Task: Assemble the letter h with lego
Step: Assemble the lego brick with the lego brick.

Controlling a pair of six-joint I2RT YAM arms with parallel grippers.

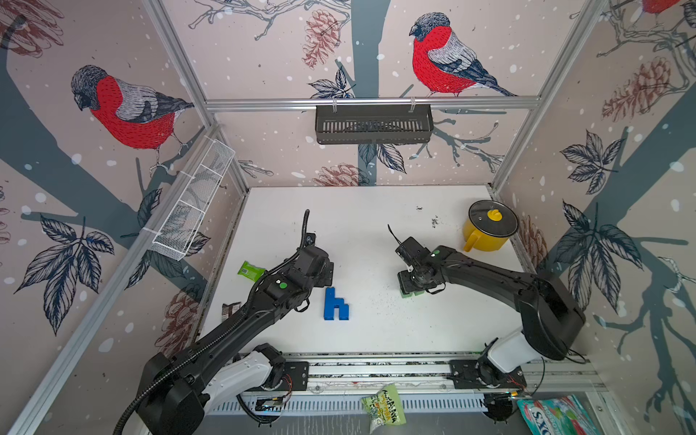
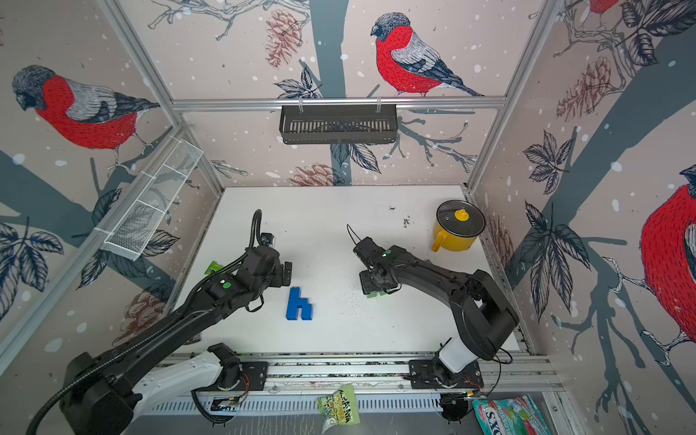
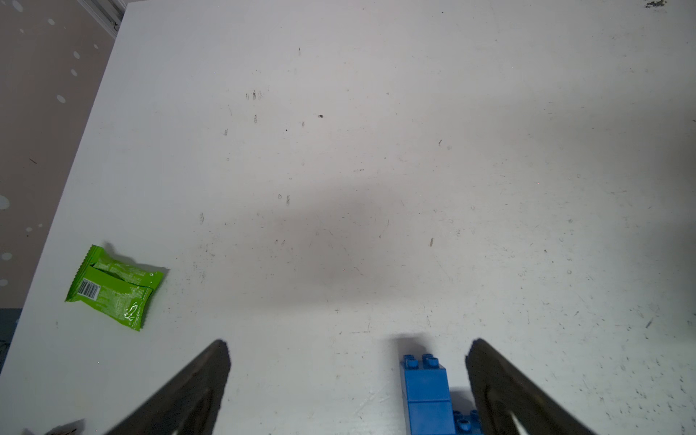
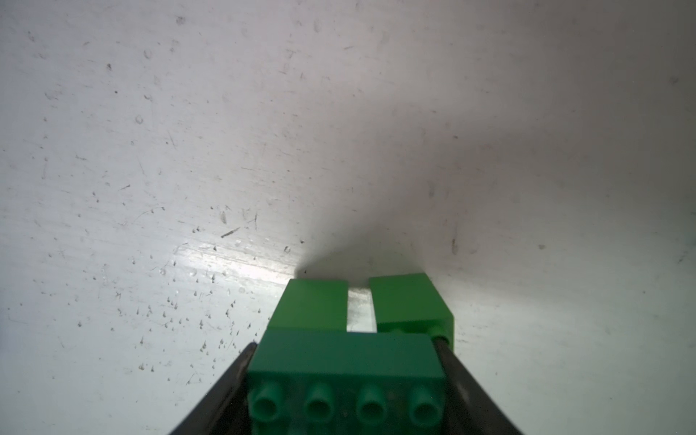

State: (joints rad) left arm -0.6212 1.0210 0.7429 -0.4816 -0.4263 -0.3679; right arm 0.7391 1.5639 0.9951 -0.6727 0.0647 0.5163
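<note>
Several blue lego bricks joined into an h shape [image 1: 336, 305] [image 2: 298, 306] lie flat near the middle of the white table [image 1: 376, 226]. My left gripper [image 3: 349, 348] hovers open just behind it. The top of the h's stem [image 3: 427, 391] lies well below the fingers, untouched. My right gripper [image 4: 346, 348] is shut on the ends of an oblong green lego brick [image 4: 344, 357]. It is low over the table, right of the h [image 1: 408, 288]. Two square green bricks [image 4: 314, 305] [image 4: 408, 301] sit against the oblong brick's far side, with a gap between them.
A yellow pot with a glass lid [image 1: 487, 229] stands at the back right. A flat green packet [image 1: 251, 270] [image 3: 115, 288] and a dark wrapper [image 1: 230, 309] lie by the left edge. A black basket [image 1: 373, 124] and a white mesh basket [image 1: 196, 203] hang on the walls.
</note>
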